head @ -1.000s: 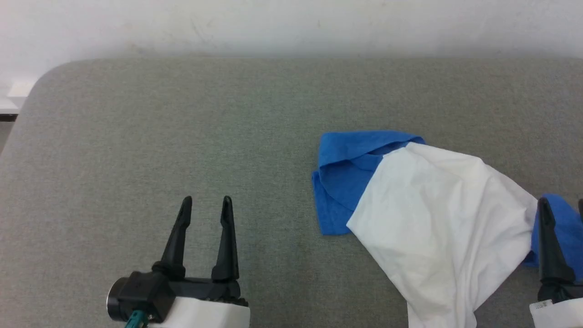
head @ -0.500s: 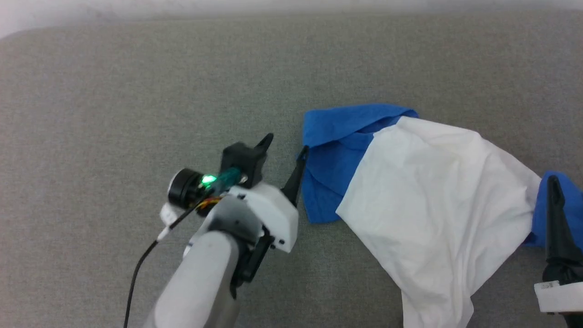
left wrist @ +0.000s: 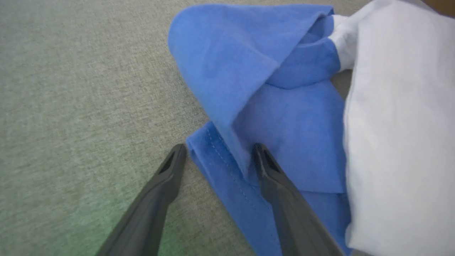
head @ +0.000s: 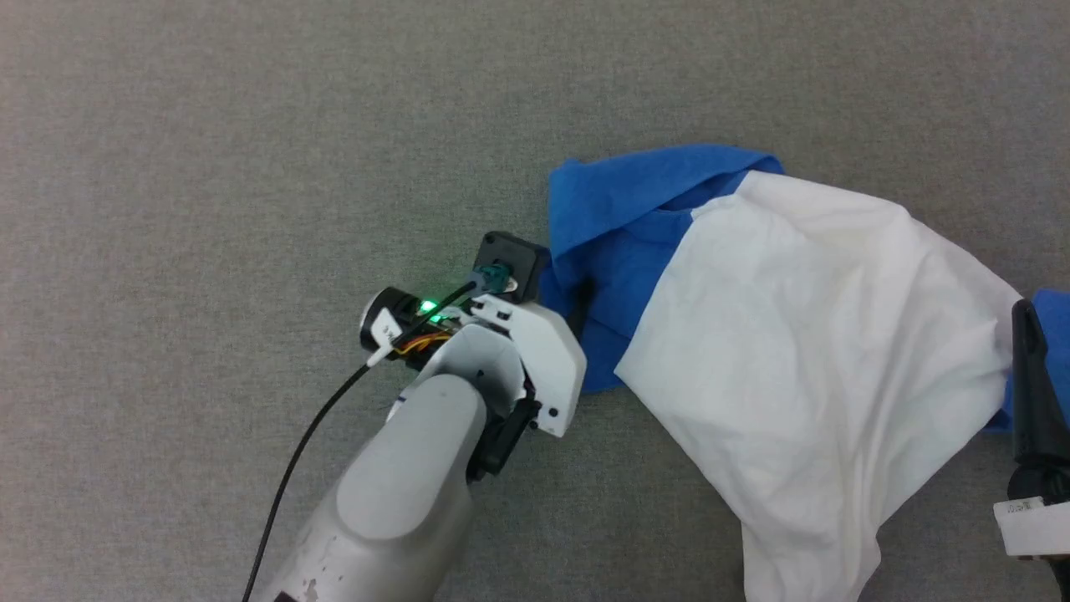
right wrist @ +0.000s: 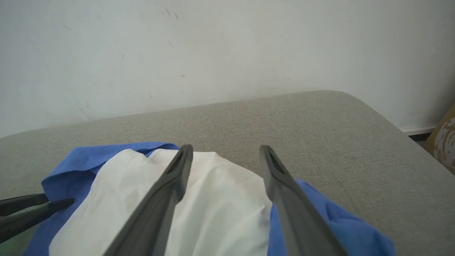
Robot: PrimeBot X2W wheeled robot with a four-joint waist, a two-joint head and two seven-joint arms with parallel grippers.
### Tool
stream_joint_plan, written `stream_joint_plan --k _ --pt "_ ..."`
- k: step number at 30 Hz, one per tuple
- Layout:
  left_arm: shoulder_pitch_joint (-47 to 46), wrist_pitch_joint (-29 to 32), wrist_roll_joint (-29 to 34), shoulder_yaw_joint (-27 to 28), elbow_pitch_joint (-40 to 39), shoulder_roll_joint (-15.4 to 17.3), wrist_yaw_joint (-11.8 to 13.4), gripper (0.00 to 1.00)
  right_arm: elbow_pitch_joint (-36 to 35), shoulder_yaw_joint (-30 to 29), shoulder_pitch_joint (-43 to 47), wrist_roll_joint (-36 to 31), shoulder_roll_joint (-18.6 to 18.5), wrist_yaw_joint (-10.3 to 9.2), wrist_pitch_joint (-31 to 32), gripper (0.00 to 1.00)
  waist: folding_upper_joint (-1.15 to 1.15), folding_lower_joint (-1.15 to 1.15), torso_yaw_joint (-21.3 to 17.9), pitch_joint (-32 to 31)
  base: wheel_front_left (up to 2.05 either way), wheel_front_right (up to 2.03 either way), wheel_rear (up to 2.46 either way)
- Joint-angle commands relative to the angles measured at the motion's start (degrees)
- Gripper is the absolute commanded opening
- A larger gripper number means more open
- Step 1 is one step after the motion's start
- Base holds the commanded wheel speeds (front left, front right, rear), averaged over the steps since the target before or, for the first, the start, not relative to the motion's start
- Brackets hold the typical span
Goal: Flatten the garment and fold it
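So, left gripper (left wrist: pixel 218 147): the fingers stood apart, astride the stitched hem of the left-hand sleeve (left wrist: pixel 227 53). The left finger (left wrist: pixel 167 170) was down by the bare grey cloth just beside the hem, and the right finger (left wrist: pixel 270 170) lay against the blue fabric under the folded-over flap.
Grip: nothing was clamped. The hem sat between the fingers, but the gap was wide.
Left arm (head: pixel 435 468): the pale forearm reached from the near left to the garment's left edge. A green light (head: pixel 429 305) was lit at the wrist and a black cable (head: pixel 309 451) ran along the arm.
Right gripper (right wrist: pixel 226 147): the fingers were wide apart over the right part of the garment and held nothing. The tips did not touch the cloth.
Garment (head: pixel 802 334): it lay rumpled on the right half of the surface, its white body running from the far middle down to the near edge of the head view.
Left-hand sleeve: blue, doubled over itself at the garment's far left.
Right-hand sleeve (right wrist: pixel 337 217): blue, bunched at the garment's right, beside the right gripper's right finger.
Surface (head: pixel 209 167): grey woven cloth, rounded at its far right corner in the right wrist view.
Wall (right wrist: pixel 213 42): off-white and scuffed, behind the far edge.
Beyond the right edge: a brown patterned thing (right wrist: pixel 444 138), perhaps a box, too cropped to name.
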Motion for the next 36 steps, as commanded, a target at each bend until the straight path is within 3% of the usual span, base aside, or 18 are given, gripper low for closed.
stream_joint_plan --k 1,2,8,12,15,18,23,26,30,33,34,35,36 --pt "-0.88 -0.27 -1.03 -1.45 1.49 -0.27 0.49 0.43 0.05 0.10 -0.89 0.52 -0.26 -0.05 -0.14 1.00 0.00 -0.01 -0.05 0.92 0.00 0.00 0.00" --pt "-1.30 -0.88 -1.73 -2.30 2.08 -0.27 0.91 0.00 0.10 0.14 -1.00 0.57 -0.29 -0.05 -0.15 1.00 0.00 -0.01 0.04 1.05 0.00 0.00 0.00" --pt "-3.61 -5.84 -5.24 -4.96 3.61 -0.28 3.89 0.00 0.29 0.07 -1.06 0.48 -0.32 -0.05 0.00 1.00 0.00 -0.01 1.89 0.07 0.00 0.00 0.00" --pt "-4.84 -10.53 -7.13 -2.27 0.60 -0.24 6.07 0.00 0.11 0.12 -0.69 0.16 -0.17 -0.05 0.36 1.00 0.00 -0.01 3.86 -2.03 0.00 0.00 0.00" --pt "-4.75 -12.38 -7.67 0.13 -2.93 1.14 7.37 0.00 -0.05 0.13 -0.32 -0.15 0.05 -0.05 0.62 1.00 0.00 -0.01 4.97 -3.28 0.00 0.00 0.00" --pt "-2.88 -13.18 -7.75 3.95 -10.88 5.46 9.91 0.00 -0.22 0.30 0.41 -0.69 0.58 -0.05 1.06 1.00 0.00 -0.01 6.46 -5.05 0.00 0.00 0.00" --pt "7.51 -9.98 -6.79 10.08 -28.89 14.23 16.49 0.00 -0.38 0.57 1.50 -1.49 1.76 -0.05 1.35 1.00 0.00 -0.01 8.06 -6.58 0.00 0.00 0.00" --pt "17.63 -7.34 -7.20 12.69 -37.43 17.61 20.28 0.00 -0.10 0.74 2.12 -1.63 2.19 -0.05 1.39 1.00 0.00 -0.01 8.73 -6.90 0.00 0.00 0.00" --pt "30.93 -7.49 -10.48 13.69 -41.73 16.71 23.20 0.00 0.67 1.11 2.70 -1.62 2.40 -0.05 1.41 1.00 0.00 -0.01 9.16 -7.11 0.00 0.00 0.00" --pt "37.68 -9.75 -13.78 13.19 -40.28 13.92 23.16 0.00 1.23 1.22 3.04 -1.72 2.42 -0.05 1.58 1.00 0.00 -0.01 9.57 -7.55 0.00 0.00 0.00" --pt "38.93 -10.63 -14.75 12.86 -39.27 13.05 22.60 0.05 1.47 1.31 3.22 -1.77 2.32 -0.05 1.87 1.00 0.00 -0.01 9.77 -7.75 0.00 0.00 0.00" --pt "39.71 -11.58 -15.53 12.50 -38.32 12.17 22.01 0.44 1.65 1.41 3.38 -1.78 2.23 -0.05 2.13 1.00 0.00 -0.01 9.92 -7.94 0.00 0.00 0.00" --pt "40.08 -12.36 -15.94 12.10 -37.52 11.44 21.57 1.00 1.77 1.43 3.49 -1.79 2.21 -0.05 2.28 1.00 0.00 -0.01 10.07 -8.19 0.00 0.00 0.00"
